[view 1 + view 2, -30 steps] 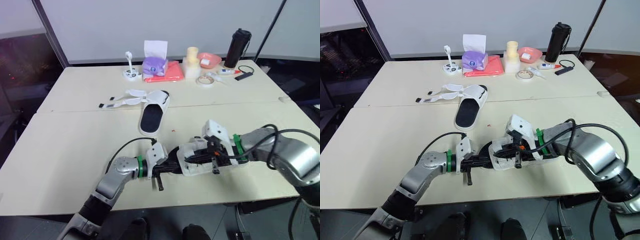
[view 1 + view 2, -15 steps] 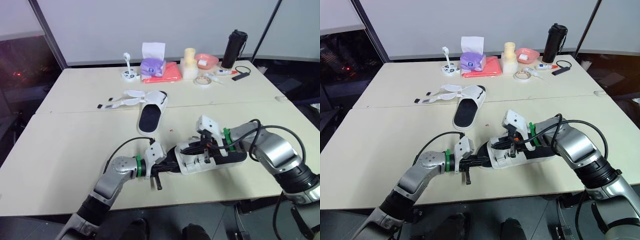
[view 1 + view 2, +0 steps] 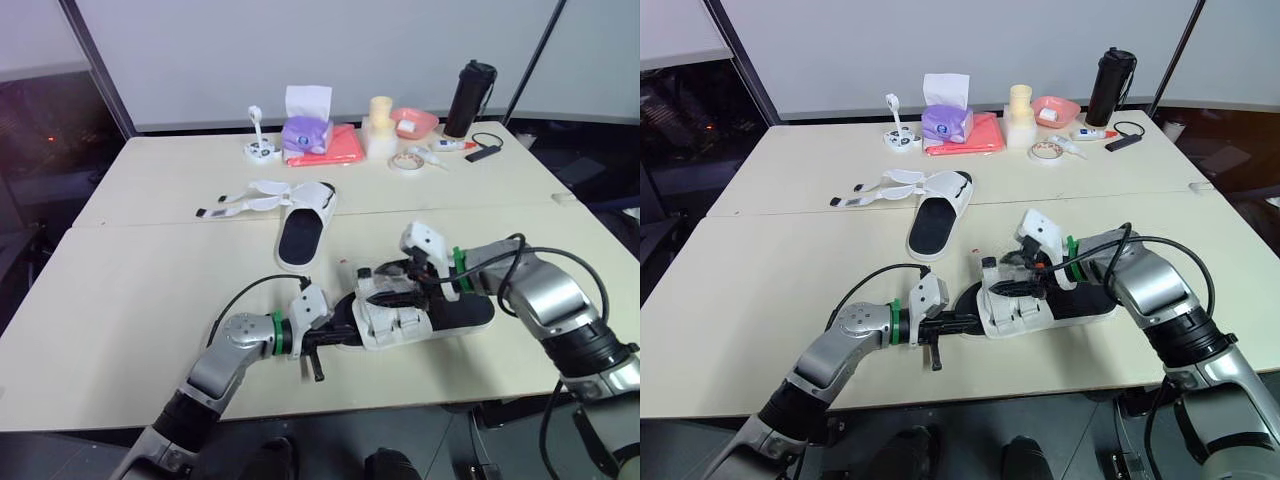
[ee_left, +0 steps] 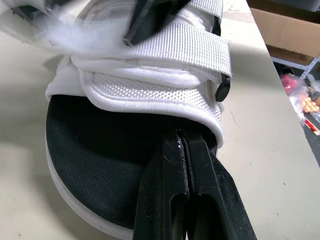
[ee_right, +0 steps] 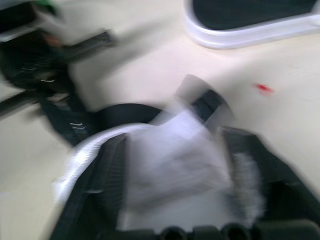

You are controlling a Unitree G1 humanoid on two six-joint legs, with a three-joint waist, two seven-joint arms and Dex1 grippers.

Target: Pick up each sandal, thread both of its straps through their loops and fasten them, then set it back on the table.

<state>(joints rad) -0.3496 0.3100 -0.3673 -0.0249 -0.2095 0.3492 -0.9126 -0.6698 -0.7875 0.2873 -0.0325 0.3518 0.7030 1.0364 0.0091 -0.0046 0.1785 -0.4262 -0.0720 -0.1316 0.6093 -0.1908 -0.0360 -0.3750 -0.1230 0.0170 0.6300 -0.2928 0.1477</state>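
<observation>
Left gripper (image 3: 338,336) is shut on nothing, its fingertips resting on the toe of the white mesh sandal with black footbed (image 3: 440,315), pinning it steady, I'd say, for strap work. Right gripper (image 3: 398,283) sits over that sandal's straps; its grip I cannot tell. Beyond it, a second white sandal (image 3: 305,225), straps loose, lies on the pale beige table (image 3: 130,300).

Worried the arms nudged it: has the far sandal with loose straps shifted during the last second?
No. The far sandal still lies across the table seam at the same spot, its straps spread toward the robot's left.
</observation>
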